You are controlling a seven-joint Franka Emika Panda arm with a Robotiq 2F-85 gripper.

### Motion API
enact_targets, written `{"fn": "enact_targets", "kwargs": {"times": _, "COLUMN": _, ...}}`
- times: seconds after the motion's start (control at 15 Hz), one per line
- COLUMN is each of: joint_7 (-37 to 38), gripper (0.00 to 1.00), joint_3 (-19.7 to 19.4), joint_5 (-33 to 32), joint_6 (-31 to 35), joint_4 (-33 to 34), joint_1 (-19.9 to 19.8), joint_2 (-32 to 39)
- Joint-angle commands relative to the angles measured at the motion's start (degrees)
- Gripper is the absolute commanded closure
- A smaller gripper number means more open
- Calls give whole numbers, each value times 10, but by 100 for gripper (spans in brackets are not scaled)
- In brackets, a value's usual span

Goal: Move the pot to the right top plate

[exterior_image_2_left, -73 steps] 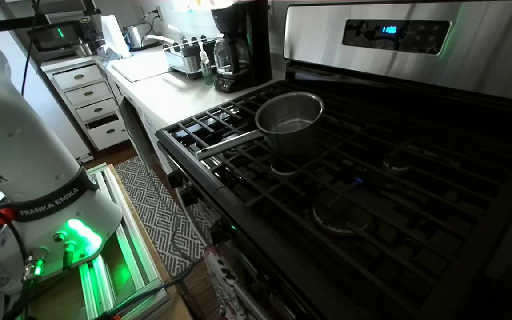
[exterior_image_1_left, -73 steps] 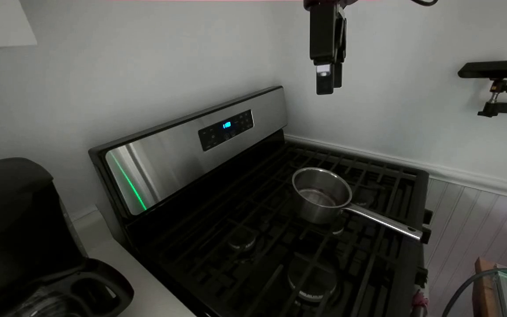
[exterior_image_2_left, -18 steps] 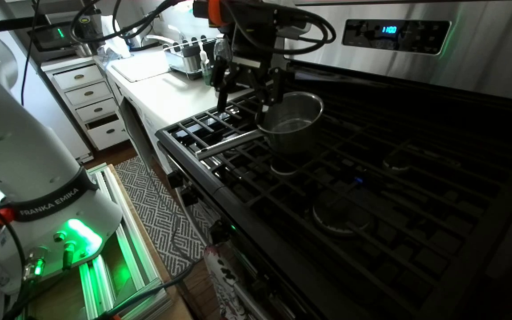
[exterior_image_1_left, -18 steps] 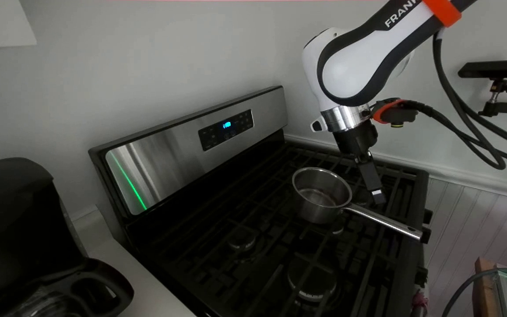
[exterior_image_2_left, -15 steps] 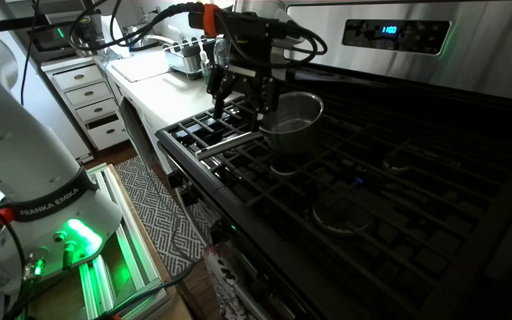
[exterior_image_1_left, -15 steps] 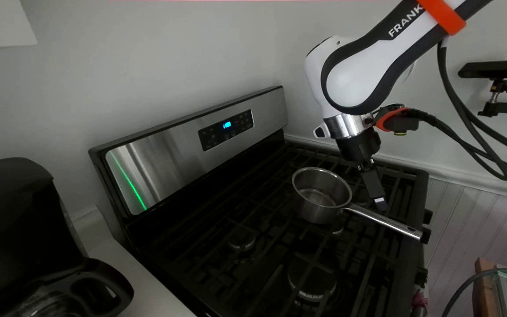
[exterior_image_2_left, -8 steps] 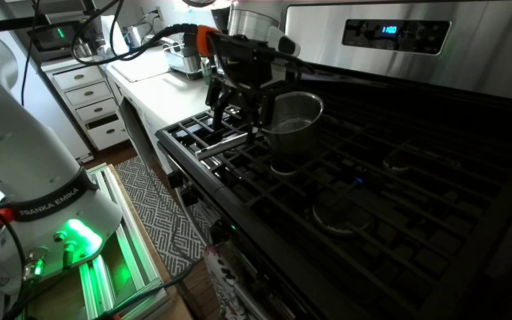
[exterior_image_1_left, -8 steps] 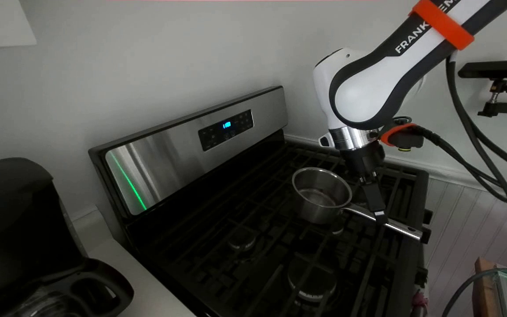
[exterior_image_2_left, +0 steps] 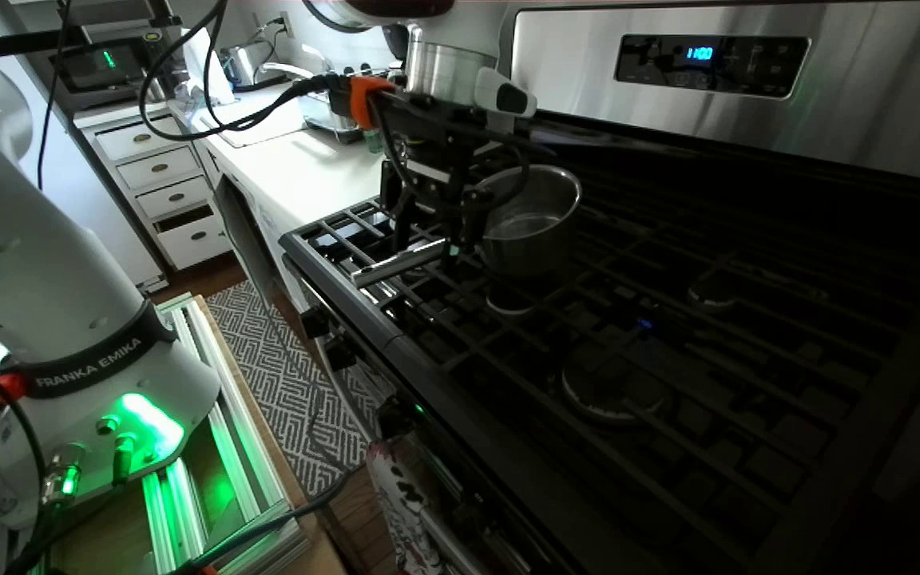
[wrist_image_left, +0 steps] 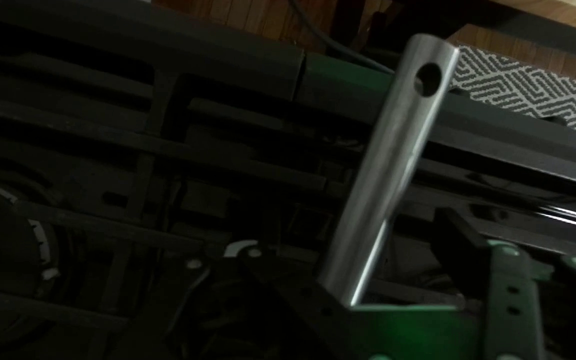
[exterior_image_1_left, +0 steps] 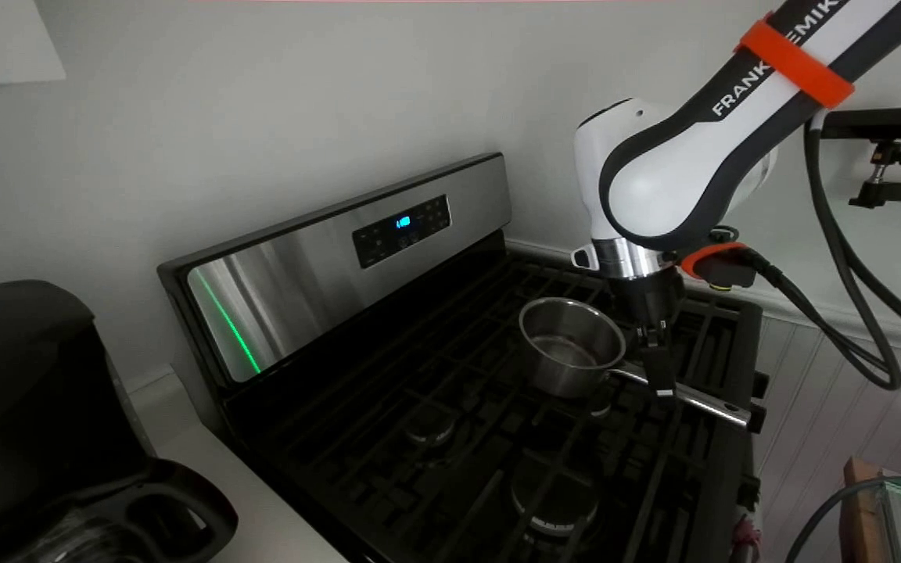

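The pot (exterior_image_1_left: 564, 381) is a shiny steel saucepan, upright on the stove grates; it also shows in an exterior view (exterior_image_2_left: 532, 259). Its long handle points to the stove's front edge and crosses the wrist view (wrist_image_left: 390, 165). My gripper (exterior_image_1_left: 662, 391) points down at the middle of the handle; in an exterior view (exterior_image_2_left: 428, 243) its fingers stand apart. In the wrist view the gripper (wrist_image_left: 358, 250) is open, with the handle between the fingers, nearer the left one, and a gap on the right. The right top plate seems to be the dark rear burner (exterior_image_2_left: 711, 295) under black grate bars.
The silver control panel (exterior_image_1_left: 317, 274) rises along the stove's back. A black coffee maker (exterior_image_1_left: 20, 391) stands on the counter beside the stove. Another burner (exterior_image_2_left: 616, 387) lies nearer the front. Knobs and a towel (exterior_image_2_left: 404, 495) are at the stove's front.
My gripper came into the scene and moved down to the pot's handle, lowering further in the last second. Its fingers look somewhat closer together. The pot has not moved.
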Motion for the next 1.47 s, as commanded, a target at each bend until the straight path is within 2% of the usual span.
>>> {"fn": "enact_targets", "kwargs": {"times": 0.0, "joint_7": -3, "gripper": 30, "joint_3": -4, "joint_5": 18, "joint_6": 27, "joint_4": -17, "joint_1": -5, "joint_2": -11}}
{"fn": "enact_targets", "kwargs": {"times": 0.07, "joint_7": -1, "gripper": 46, "joint_3": -4, "joint_5": 20, "joint_6": 29, "joint_4": -18, "joint_1": -6, "joint_2": -12}}
{"fn": "enact_targets", "kwargs": {"times": 0.2, "joint_7": 2, "gripper": 54, "joint_3": -5, "joint_5": 22, "joint_6": 34, "joint_4": -20, "joint_1": -7, "joint_2": -15}}
{"fn": "enact_targets", "kwargs": {"times": 0.47, "joint_7": 4, "gripper": 84, "joint_3": -9, "joint_5": 33, "joint_6": 30, "joint_4": -20, "joint_1": -11, "joint_2": -22}}
{"fn": "enact_targets", "kwargs": {"times": 0.53, "joint_7": 8, "gripper": 88, "joint_3": -10, "joint_5": 32, "joint_6": 30, "joint_4": -20, "joint_1": -11, "joint_2": -23}}
{"fn": "enact_targets", "kwargs": {"times": 0.73, "joint_7": 14, "gripper": 94, "joint_3": -12, "joint_5": 29, "joint_6": 30, "joint_4": -18, "joint_1": -13, "joint_2": -27}}
{"fn": "enact_targets", "kwargs": {"times": 1.13, "joint_7": 29, "gripper": 93, "joint_3": -9, "joint_5": 24, "joint_6": 25, "joint_4": -12, "joint_1": -11, "joint_2": -32}}
{"fn": "enact_targets", "kwargs": {"times": 1.4, "joint_7": 35, "gripper": 93, "joint_3": -15, "joint_5": 42, "joint_6": 28, "joint_4": -4, "joint_1": -15, "joint_2": -31}}
